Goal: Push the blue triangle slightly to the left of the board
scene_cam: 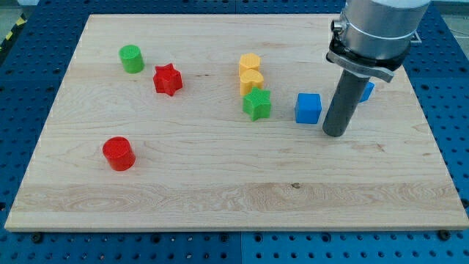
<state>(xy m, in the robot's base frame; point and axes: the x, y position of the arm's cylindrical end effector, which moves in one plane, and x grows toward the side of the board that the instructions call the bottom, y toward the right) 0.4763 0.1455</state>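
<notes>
A blue block (366, 91), probably the blue triangle, shows only as a small corner behind my rod at the view's right; its shape is mostly hidden. My tip (335, 133) rests on the board just below and to the left of it. A blue cube (308, 108) sits just left of my tip, a small gap apart.
A green star (256, 103) lies left of the blue cube, with a yellow heart (251, 79) and a yellow block (250, 63) above it. A red star (167, 79) and a green cylinder (132, 59) lie at upper left, and a red cylinder (118, 153) lies at lower left. The wooden board (234, 198) has blue pegboard around it.
</notes>
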